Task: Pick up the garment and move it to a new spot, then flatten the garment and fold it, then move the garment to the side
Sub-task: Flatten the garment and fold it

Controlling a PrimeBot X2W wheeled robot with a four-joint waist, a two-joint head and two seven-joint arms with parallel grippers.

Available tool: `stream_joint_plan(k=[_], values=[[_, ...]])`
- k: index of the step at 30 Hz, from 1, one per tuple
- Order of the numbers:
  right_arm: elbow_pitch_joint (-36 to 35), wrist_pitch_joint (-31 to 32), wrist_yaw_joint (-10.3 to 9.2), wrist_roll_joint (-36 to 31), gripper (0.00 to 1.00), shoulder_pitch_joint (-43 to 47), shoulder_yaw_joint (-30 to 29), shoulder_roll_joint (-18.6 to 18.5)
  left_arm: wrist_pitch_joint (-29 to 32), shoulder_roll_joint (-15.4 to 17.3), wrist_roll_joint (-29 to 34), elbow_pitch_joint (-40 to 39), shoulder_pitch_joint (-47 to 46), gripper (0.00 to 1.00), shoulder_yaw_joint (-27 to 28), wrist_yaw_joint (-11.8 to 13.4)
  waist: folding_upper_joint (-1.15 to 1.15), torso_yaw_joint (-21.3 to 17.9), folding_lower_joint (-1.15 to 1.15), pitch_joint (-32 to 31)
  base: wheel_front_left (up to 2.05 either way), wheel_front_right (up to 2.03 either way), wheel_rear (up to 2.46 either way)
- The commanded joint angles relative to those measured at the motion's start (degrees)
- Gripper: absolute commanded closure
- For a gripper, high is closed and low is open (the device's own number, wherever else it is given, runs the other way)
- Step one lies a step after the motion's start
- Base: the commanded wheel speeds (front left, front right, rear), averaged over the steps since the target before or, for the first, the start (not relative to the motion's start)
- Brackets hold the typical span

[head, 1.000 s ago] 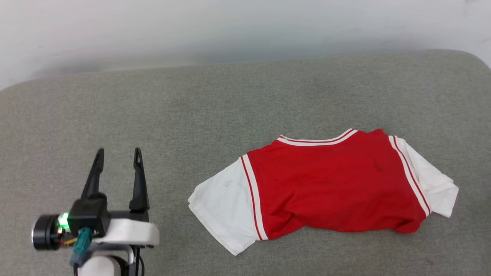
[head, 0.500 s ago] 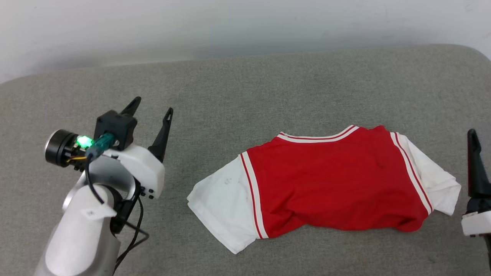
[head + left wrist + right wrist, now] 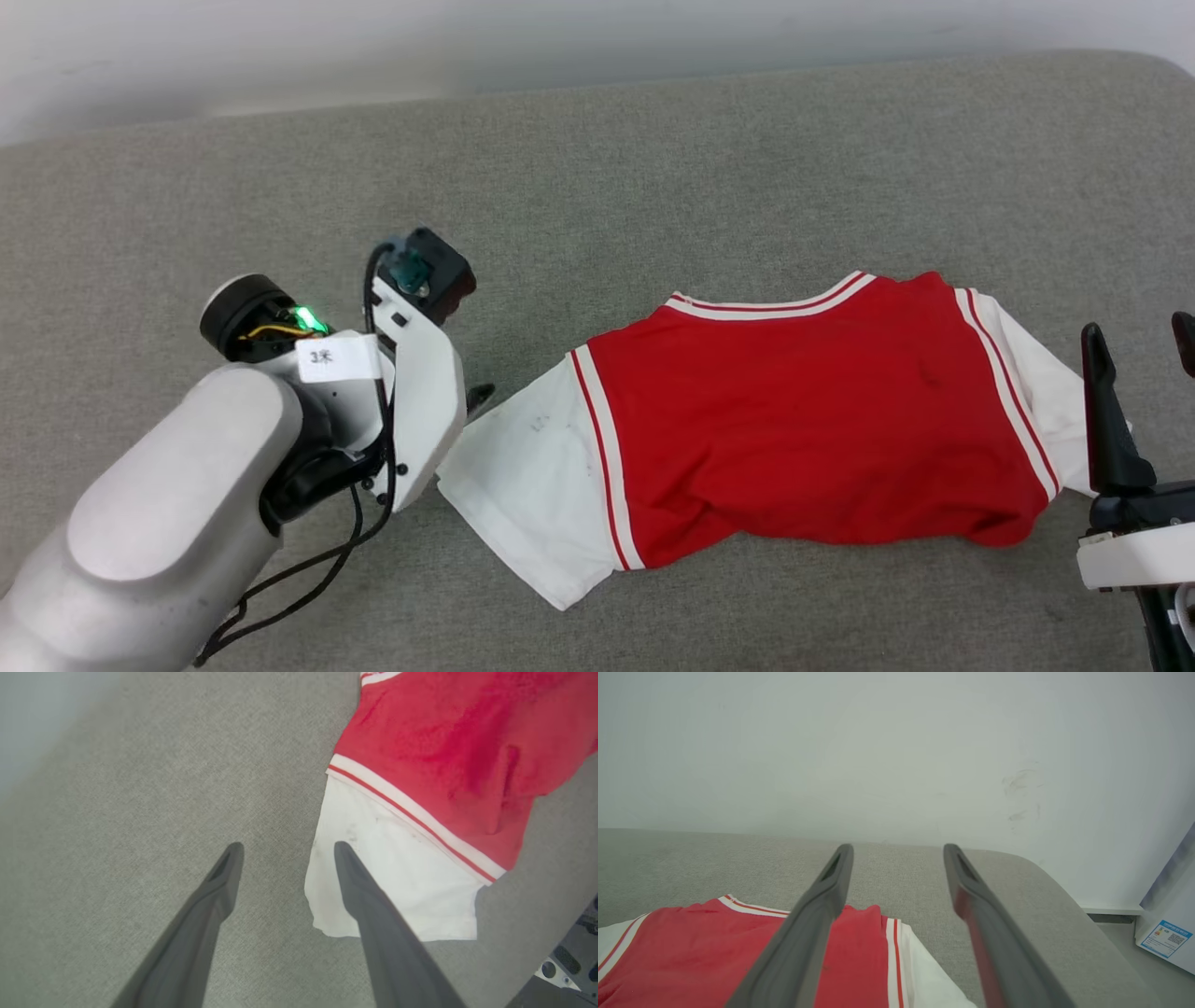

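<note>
A: Progress check: we log no step done. The garment [image 3: 803, 420] lies rumpled and unlifted on the grey pad [image 3: 653, 187].
B: Left gripper [image 3: 287, 847] spread wide, empty, one finger over the white sleeve [image 3: 397, 891] edge. Right gripper [image 3: 899, 848] likewise wide, empty; the garment lies below its fingers, to their left.
A: All steps remain.
B: A labelled box [image 3: 1164, 933] stands well right of the right gripper, off the pad; we judge it harmless.

A white tag [image 3: 334, 359] on the left arm [image 3: 177, 495] starts with "3".
</note>
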Motion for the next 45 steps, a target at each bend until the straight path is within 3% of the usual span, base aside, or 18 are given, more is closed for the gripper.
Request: stream_joint_plan(k=[1,6,13,14,15,21,30,34,35,39,43,45], values=[[-0.2,0.0,-0.04,-0.3,0.0,-1.0,0.3,0.3,2.3,1.1,-1.7,0.3,-1.8,0.0,-2.9,0.0,0.0,-0.5,0.0,1.0,0.0,0.0,0.0],[0.2,-0.3,-0.04,-0.7,0.0,-2.3,1.4,0.2,6.5,3.2,-6.4,3.0,-4.0,0.0,-11.2,0.0,0.0,-1.7,0.0,3.1,0.0,0.0,0.0],[1.3,-0.5,-0.04,-1.1,0.0,-4.0,2.6,0.2,6.4,3.6,-8.7,7.9,-4.7,0.0,-20.9,0.0,0.0,-2.8,0.0,4.9,0.0,0.0,0.0],[1.6,-0.6,-0.04,-1.1,0.0,-4.3,2.6,0.1,6.2,3.6,-9.0,8.7,-4.7,0.05,-22.0,0.0,0.0,-2.8,0.0,4.9,0.0,0.0,0.0],[1.8,-0.6,-0.04,-1.2,0.0,-4.6,2.5,-0.2,6.0,3.8,-8.9,9.1,-5.0,1.0,-23.1,0.0,0.0,-2.8,0.0,4.8,0.0,0.0,0.0],[1.6,0.1,-0.04,-1.8,0.0,-6.6,0.5,-3.5,-0.7,5.8,-9.3,9.7,-7.6,1.0,-23.7,0.0,0.0,-1.5,0.0,2.8,0.0,0.0,0.0],[-1.2,7.2,-0.04,1.7,0.0,-12.3,1.0,-13.2,-6.2,9.9,-11.1,8.8,-8.1,1.0,-19.4,1.5,0.0,0.6,0.0,1.0,0.0,0.0,0.0],[-1.8,18.6,-0.04,7.7,0.0,-16.4,7.2,-20.8,-7.1,11.9,-11.7,7.4,-8.5,1.0,-17.8,2.6,0.0,1.2,0.0,1.6,0.0,0.0,0.0],[-2.2,26.2,-0.04,12.4,0.0,-19.2,12.3,-25.3,-7.3,12.6,-11.9,6.6,-8.9,1.0,-17.1,3.1,0.0,1.4,0.0,2.3,0.0,0.0,0.0],[-1.2,43.0,-0.04,23.1,0.0,-25.6,22.0,-32.8,-7.6,13.1,-11.9,5.0,-10.0,1.0,-16.2,3.6,0.0,2.1,0.0,4.1,0.0,0.0,0.0],[1.8,57.4,-0.04,30.8,0.0,-32.4,28.4,-35.4,-7.8,12.7,-11.3,3.8,-11.5,1.0,-15.6,3.9,0.0,2.9,0.0,6.4,0.0,0.0,0.0],[3.0,60.2,-0.04,32.1,0.0,-34.0,29.7,-35.4,-7.9,12.6,-11.2,3.6,-12.0,1.0,-15.5,4.0,0.0,3.1,0.0,7.0,0.0,0.0,0.0]])
